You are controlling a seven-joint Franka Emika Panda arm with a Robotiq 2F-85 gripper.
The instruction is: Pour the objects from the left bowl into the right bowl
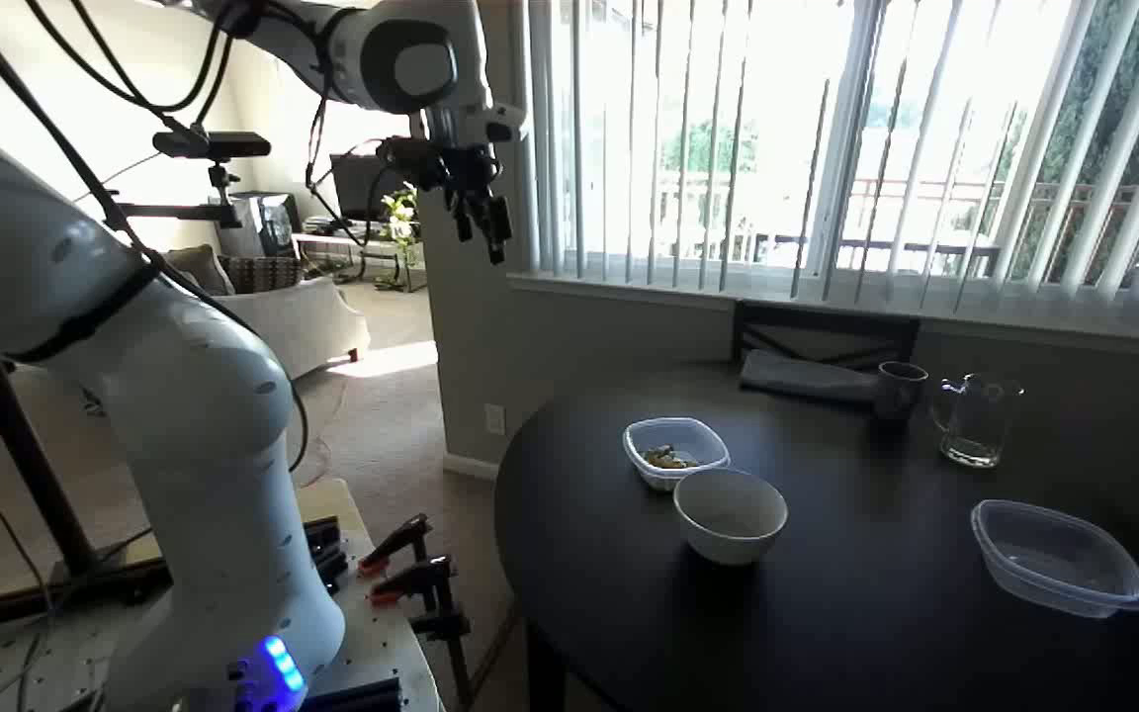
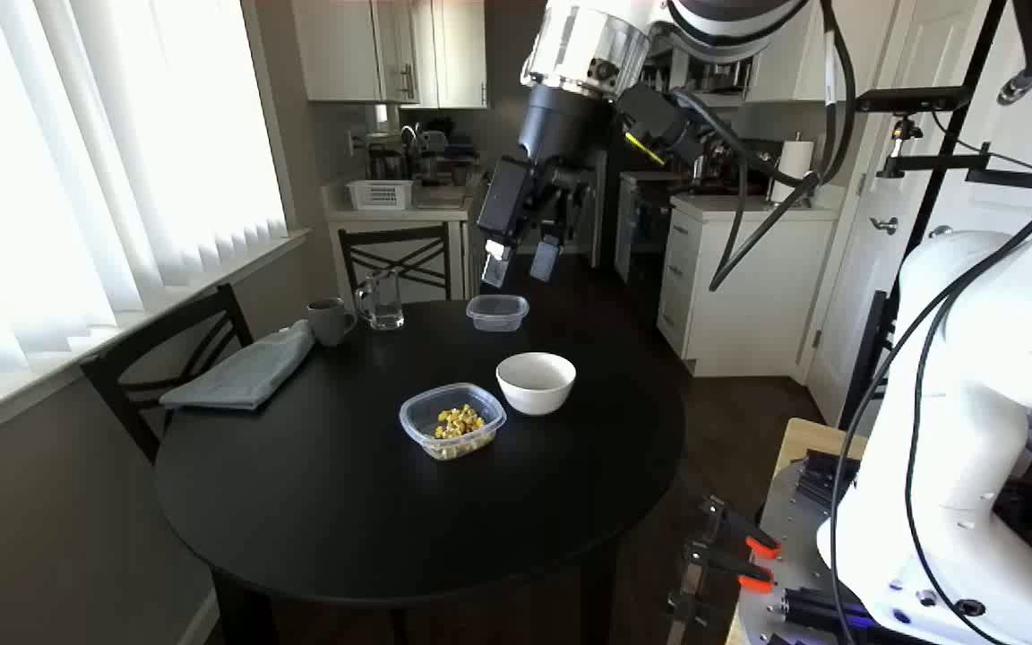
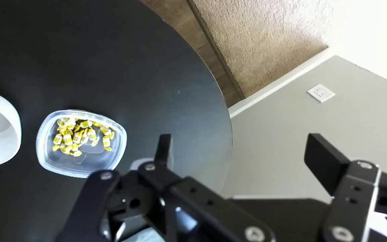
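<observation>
While the robot arm (image 1: pixel 204 415) was raised, its end effector (image 3: pixel 244 153) stood well above the level of the worktop (image 2: pixel 364 520), the two fingers (image 3: pixel 326 164) spread wide, with the worktop's curved edge and a grey wall (image 3: pixel 281 127) showing in the gap between them. In both exterior views the fingertips pointed downward at a tilt, well apart from both bowls.

The objects, a loose heap of small yellow-wrapped pieces (image 3: pixel 76 137), lay in the left bowl (image 3: pixel 94 163), a shallow translucent vessel with rounded corners and a pale rim, upright on the dark worktop. They were gathered toward one part of its floor, and a bare patch of the bottom showed next to them; their finer details were too small to tell.

Just beside it stood the right bowl (image 2: pixel 537 399), round, white and deeper, likewise upright. The wrist view showed a narrow strip of worktop between the two and cut the white one off at its edge.

Farther along, well apart from the pair, sat a see-through plastic container (image 1: pixel 1059 564). A glass mug (image 2: pixel 383 312) and a grey mug (image 2: pixel 328 321) stood near each other, with a folded cloth (image 2: pixel 252 367) just beside the grey one; whether those two touched could not be told.
</observation>
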